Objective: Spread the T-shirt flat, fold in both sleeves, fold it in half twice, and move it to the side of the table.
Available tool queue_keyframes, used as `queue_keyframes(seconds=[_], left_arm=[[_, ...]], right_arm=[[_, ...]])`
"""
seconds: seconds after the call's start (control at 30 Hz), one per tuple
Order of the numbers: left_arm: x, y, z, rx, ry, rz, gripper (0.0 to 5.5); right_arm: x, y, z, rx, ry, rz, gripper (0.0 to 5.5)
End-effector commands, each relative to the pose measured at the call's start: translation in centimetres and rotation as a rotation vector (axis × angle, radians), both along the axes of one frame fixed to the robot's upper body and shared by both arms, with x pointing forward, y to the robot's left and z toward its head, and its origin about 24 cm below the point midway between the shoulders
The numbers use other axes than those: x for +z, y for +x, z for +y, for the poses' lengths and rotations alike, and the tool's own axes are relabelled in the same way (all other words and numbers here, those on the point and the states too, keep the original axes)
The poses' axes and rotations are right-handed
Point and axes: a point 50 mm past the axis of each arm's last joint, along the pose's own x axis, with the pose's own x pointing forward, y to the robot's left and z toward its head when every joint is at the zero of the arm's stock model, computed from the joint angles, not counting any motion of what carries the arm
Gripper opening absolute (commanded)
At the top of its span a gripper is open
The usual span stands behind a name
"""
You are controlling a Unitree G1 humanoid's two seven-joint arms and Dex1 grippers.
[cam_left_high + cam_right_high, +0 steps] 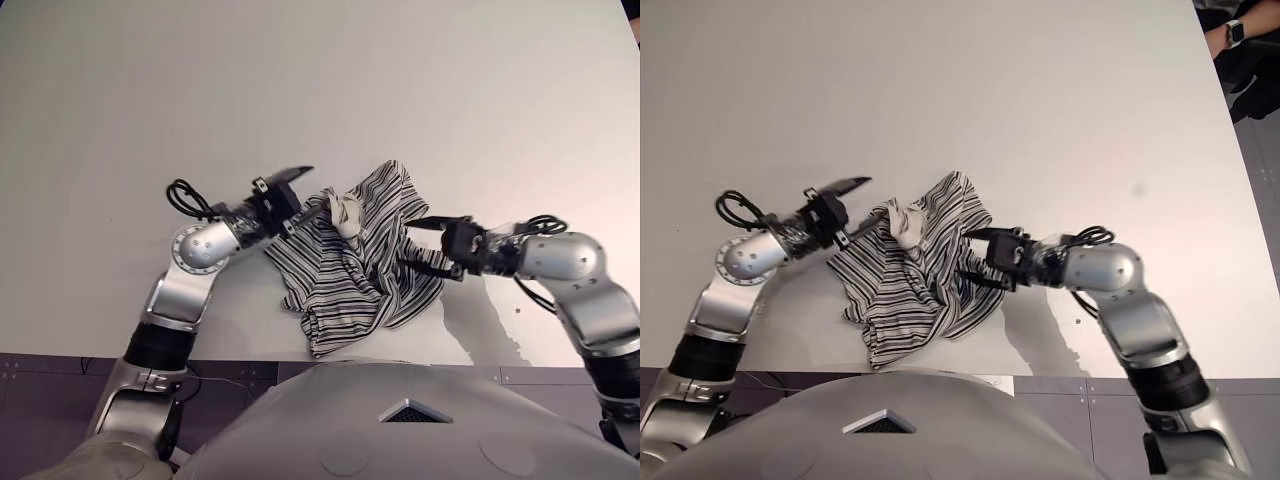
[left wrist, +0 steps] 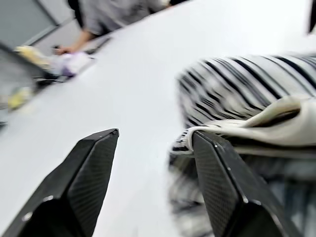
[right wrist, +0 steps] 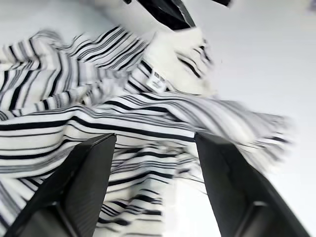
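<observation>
A black-and-white striped T-shirt (image 1: 345,270) lies crumpled in a heap near the table's front edge, its white collar (image 1: 347,212) bunched on top. My left gripper (image 1: 303,195) is open at the heap's left side; one finger (image 2: 224,182) touches the cloth just under the collar, the other (image 2: 91,177) hangs over bare table. At the heap's right side my right gripper (image 1: 420,245) is open too, with striped cloth (image 3: 148,113) lying between its spread fingers (image 3: 84,182).
The white table (image 1: 300,80) stretches wide and bare behind and to both sides of the shirt. Its front edge (image 1: 240,357) runs just below the heap. Some small clutter (image 2: 44,61) sits at a far side of the table.
</observation>
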Motion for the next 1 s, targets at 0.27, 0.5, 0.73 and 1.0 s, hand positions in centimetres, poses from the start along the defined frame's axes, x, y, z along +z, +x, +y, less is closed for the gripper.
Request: queue_keyframes(seconds=[0.27, 0.5, 0.73, 1.0], left_arm=[[5.6, 2.8, -2.3, 0.285, -0.406, -0.172, 2.69], [5.8, 3.2, -3.8, 0.276, -0.483, -0.135, 2.69], [7.7, 3.9, -4.6, 0.429, -0.61, -0.284, 2.69], [5.7, 3.8, -4.6, 0.582, -0.539, -0.308, 2.69]], right_arm=[[5.8, 6.0, 0.9, -0.356, 0.485, -0.156, 2.91], [5.6, 6.3, 2.4, -0.321, 0.504, -0.147, 2.91], [7.1, 8.7, 2.5, -0.639, 0.612, -0.409, 2.91], [2.9, 8.8, 5.8, -0.945, 0.5, -0.549, 2.91]])
